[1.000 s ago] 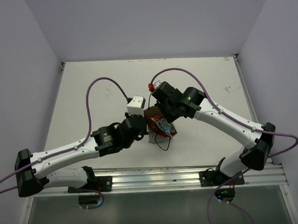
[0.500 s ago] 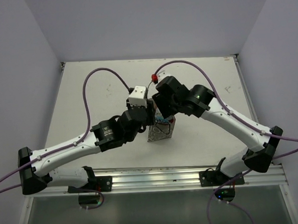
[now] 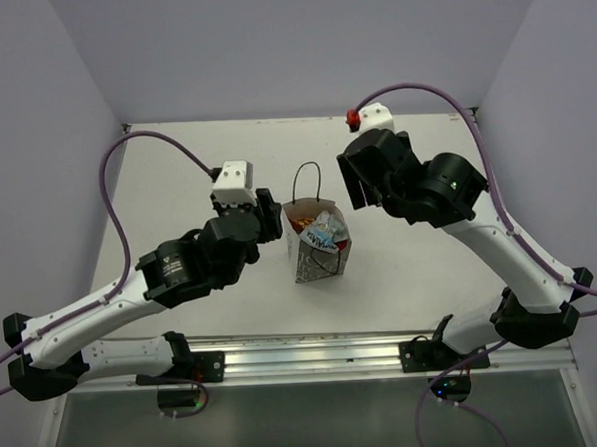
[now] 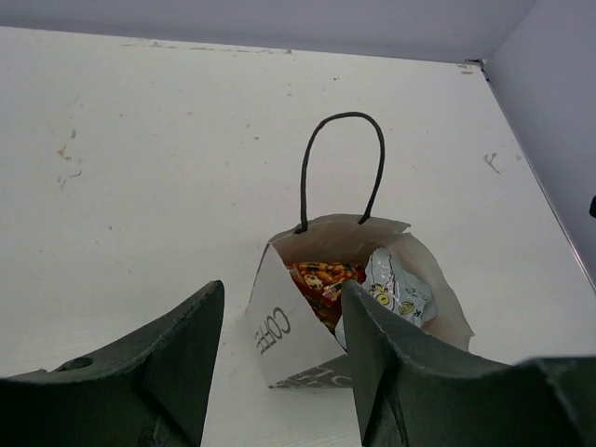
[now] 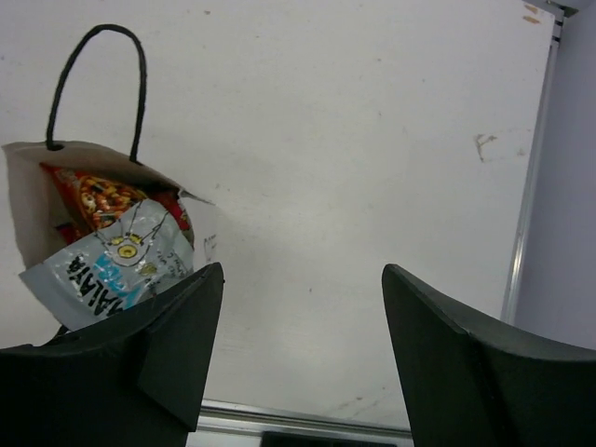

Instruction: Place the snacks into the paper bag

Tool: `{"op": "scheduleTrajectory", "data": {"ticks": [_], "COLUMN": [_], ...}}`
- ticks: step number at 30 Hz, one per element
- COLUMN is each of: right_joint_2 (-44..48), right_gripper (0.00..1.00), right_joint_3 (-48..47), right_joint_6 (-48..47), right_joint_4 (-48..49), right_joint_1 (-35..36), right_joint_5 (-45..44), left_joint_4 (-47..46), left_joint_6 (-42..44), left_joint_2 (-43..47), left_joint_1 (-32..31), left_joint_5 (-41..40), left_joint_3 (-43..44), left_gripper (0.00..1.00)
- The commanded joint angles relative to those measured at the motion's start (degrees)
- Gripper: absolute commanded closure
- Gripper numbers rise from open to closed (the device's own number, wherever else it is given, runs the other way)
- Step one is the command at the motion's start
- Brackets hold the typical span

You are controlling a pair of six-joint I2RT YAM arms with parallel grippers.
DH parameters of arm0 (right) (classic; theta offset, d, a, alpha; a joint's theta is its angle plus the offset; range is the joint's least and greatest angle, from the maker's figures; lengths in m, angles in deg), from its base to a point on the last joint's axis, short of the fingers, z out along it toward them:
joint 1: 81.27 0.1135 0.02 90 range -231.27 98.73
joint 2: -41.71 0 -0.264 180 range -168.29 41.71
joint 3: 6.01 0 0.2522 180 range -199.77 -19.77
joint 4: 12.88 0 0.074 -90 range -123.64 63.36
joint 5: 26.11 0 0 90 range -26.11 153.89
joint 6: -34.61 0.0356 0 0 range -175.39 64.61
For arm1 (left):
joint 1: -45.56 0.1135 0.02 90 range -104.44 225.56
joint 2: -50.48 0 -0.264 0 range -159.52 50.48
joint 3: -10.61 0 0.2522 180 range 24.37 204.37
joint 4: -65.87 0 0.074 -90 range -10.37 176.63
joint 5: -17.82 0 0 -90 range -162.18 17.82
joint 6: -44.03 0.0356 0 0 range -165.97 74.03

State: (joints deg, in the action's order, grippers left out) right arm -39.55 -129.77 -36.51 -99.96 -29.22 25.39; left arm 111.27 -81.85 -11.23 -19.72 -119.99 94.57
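Nearest to us in the overhead view runs the metal rail (image 3: 315, 355) along the front edge of the white table (image 3: 176, 170). Moving outward, we come to the left gripper (image 3: 271, 217), which sits just left of the paper bag (image 3: 308, 268) without touching it. Its wrist camera shows the two dark fingers (image 4: 154, 372) spread wide, with nothing between them and only the bag visible beyond.

The bag stands upright near the middle of the table, between the two grippers, with its mouth open upward. Inside it we see a red packet (image 3: 300, 221) with colourful print lying against the far-left side. A blue-and-white packet (image 3: 324, 232) leans beside it, and its top corner pokes above the rim. We cannot tell whether other snacks lie beneath these two. A thin black cord handle (image 3: 308, 181) stands up in a loop at the bag's far side.

Farther back and to the right, the right gripper (image 3: 354, 184) is raised and apart from the bag. Its fingers (image 5: 438, 372) are also wide apart and carry nothing. Beyond it we see lightly scuffed tabletop and then the pale back wall (image 3: 299, 43).
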Motion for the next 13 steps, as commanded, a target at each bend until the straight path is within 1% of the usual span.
{"op": "scheduleTrajectory", "data": {"ticks": [1, 3, 6, 10, 11, 12, 13], "right_joint_2": [-0.49, -0.22, 0.39, 0.57, 0.13, -0.22, -0.48], "right_gripper": [0.27, 0.26, 0.22, 0.21, 0.21, 0.2, 0.19], "right_joint_3": [0.48, 1.97, 3.29, 3.74, 3.56, 2.69, 2.16], "right_joint_6": [2.13, 3.09, 4.5, 7.66, 7.84, 7.85, 7.58], "right_joint_4": [-6.31, -6.22, -5.35, -5.17, -5.43, -6.48, -6.92], "right_joint_1": [-0.2, -0.11, -0.2, -0.11, -0.11, -0.11, -0.11], "right_joint_5": [-5.97, -6.06, -6.85, -10.36, -11.24, -11.33, -11.42], "left_joint_4": [4.13, 5.27, 5.98, 5.8, 5.8, 5.8, 5.8], "left_joint_6": [-2.27, -2.61, -3.23, -3.76, -3.67, -3.5, -3.24], "left_joint_2": [2.64, 3.0, 4.05, 4.76, 4.76, 4.76, 4.85], "left_joint_1": [0.24, 0.24, 0.32, 0.5, 0.59, 0.76, 1.03], "left_joint_5": [-4.04, -4.74, -5.45, -5.71, -5.8, -5.89, -5.98], "left_joint_3": [2.14, 2.14, 1.88, 1.26, 1.26, 1.35, 1.35], "left_gripper": [0.42, 0.41, 0.39, 0.34, 0.31, 0.25, 0.17]}}
